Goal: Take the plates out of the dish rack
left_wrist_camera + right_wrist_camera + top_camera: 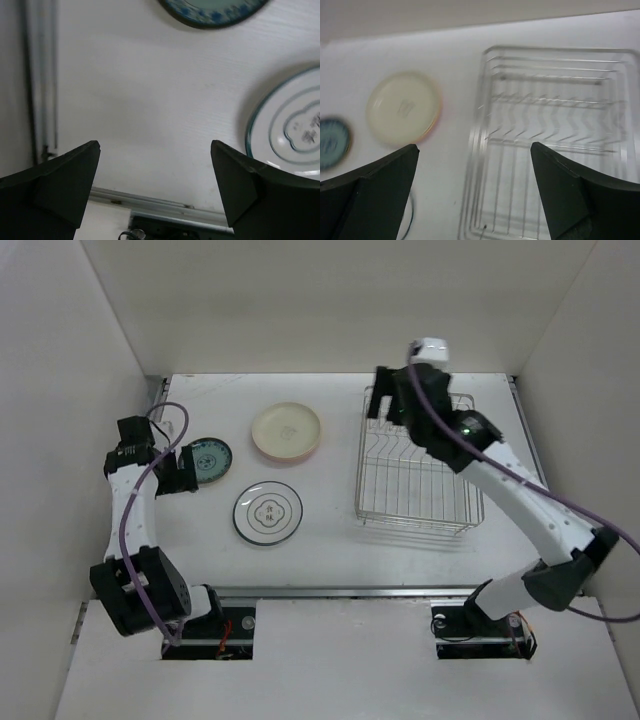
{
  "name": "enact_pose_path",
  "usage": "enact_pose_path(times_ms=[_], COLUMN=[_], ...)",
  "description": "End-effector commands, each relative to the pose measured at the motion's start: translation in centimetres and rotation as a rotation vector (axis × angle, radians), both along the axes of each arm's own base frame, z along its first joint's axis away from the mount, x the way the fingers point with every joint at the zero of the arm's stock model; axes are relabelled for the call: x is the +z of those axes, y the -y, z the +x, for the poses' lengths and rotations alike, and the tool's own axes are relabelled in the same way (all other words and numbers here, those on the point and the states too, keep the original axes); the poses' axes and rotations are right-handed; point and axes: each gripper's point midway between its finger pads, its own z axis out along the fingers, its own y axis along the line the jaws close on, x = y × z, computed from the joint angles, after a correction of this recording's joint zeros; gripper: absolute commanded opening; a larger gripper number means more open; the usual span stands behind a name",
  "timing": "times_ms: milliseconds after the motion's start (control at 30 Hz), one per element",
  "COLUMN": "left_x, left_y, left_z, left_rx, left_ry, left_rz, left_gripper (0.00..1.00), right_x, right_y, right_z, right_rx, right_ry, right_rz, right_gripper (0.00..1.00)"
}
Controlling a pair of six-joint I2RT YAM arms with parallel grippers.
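The silver wire dish rack (415, 480) stands right of centre, and I see no plates in it. Three plates lie flat on the table to its left: a cream plate with a pink rim (286, 430), a small teal plate (210, 460) and a white plate with a line pattern (267, 512). My left gripper (188, 470) is open and empty, raised beside the teal plate (215, 7), with the white plate (295, 130) to its right. My right gripper (385, 402) is open and empty, raised over the rack's far left corner. Its view shows the rack (555, 140), the cream plate (404, 107) and the teal plate (331, 142).
White walls enclose the table on the left, back and right. A metal rail (160, 205) runs along the table's near edge. The rack sits close to the right wall.
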Motion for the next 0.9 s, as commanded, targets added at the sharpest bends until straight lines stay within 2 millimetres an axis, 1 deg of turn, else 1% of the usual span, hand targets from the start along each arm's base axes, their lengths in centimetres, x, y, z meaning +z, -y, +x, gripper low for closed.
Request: enact_pose_path(times_ms=[0,33,67,100,133,167,200,233,267,300,367,400,500,600,633,800,867], left_x=[4.2,5.0,6.2,6.9,8.0,8.7,9.0,9.8,10.3,10.6,11.2,11.5,11.7,11.8,11.9,12.0,12.0], left_y=[-6.2,-8.1,-8.9,-9.8,-11.2,-11.7,-12.2,-12.6,-13.4,-13.7,-14.2,-14.2,-14.4,-14.4,-14.5,-14.6,-14.6], left_z=[0.3,-0.8,-1.3,-1.6,-2.8,-3.3,-3.8,-4.2,-5.2,-5.4,-6.5,-6.7,-6.9,-7.0,-7.2,-7.3,-7.3], left_rx=[0.325,0.422,0.5,0.562,0.654,0.704,0.765,0.813,0.872,0.901,0.972,0.979,1.009,1.022,1.029,1.035,1.035], left_ry=[0.177,0.181,0.232,0.27,0.284,0.303,0.314,0.328,0.315,0.315,0.316,0.313,0.324,0.33,0.329,0.327,0.327], left_rz=[0.279,0.384,0.423,0.467,0.554,0.586,0.608,0.638,0.701,0.725,0.774,0.786,0.795,0.799,0.809,0.819,0.819], left_gripper=[0.92,0.96,1.0,1.0,1.0,1.0,1.0,1.0,1.0,1.0,1.0,1.0,1.0,1.0,1.0,1.0,1.0], right_x=[-2.9,-2.8,-2.3,-2.6,-2.8,-2.6,-3.1,-3.3,-3.4,-3.4,-3.6,-3.3,-2.9,-2.9,-2.5,-2.5,-2.8], right_y=[9.4,10.9,13.1,14.1,15.1,15.7,15.8,16.2,16.5,17.0,17.9,18.6,19.4,19.5,19.7,19.7,19.6], right_z=[-0.3,-0.6,-0.8,-1.6,-2.0,-2.4,-2.5,-3.0,-3.3,-3.5,-4.2,-4.5,-5.1,-5.2,-5.4,-5.3,-5.1], right_rx=[-0.359,-0.413,-0.502,-0.534,-0.582,-0.613,-0.623,-0.652,-0.673,-0.703,-0.754,-0.788,-0.816,-0.83,-0.836,-0.844,-0.843], right_ry=[-0.064,-0.053,-0.021,-0.019,-0.015,-0.002,-0.01,-0.009,-0.009,-0.001,0.002,0.023,0.036,0.045,0.056,0.063,0.056], right_rz=[-0.087,-0.091,-0.112,-0.128,-0.12,-0.124,-0.117,-0.101,-0.096,-0.101,-0.11,-0.128,-0.145,-0.139,-0.135,-0.116,-0.126], right_gripper=[1.0,1.0,1.0,1.0,1.0,1.0,1.0,1.0,1.0,1.0,1.0,1.0,1.0,1.0,1.0,1.0,1.0])
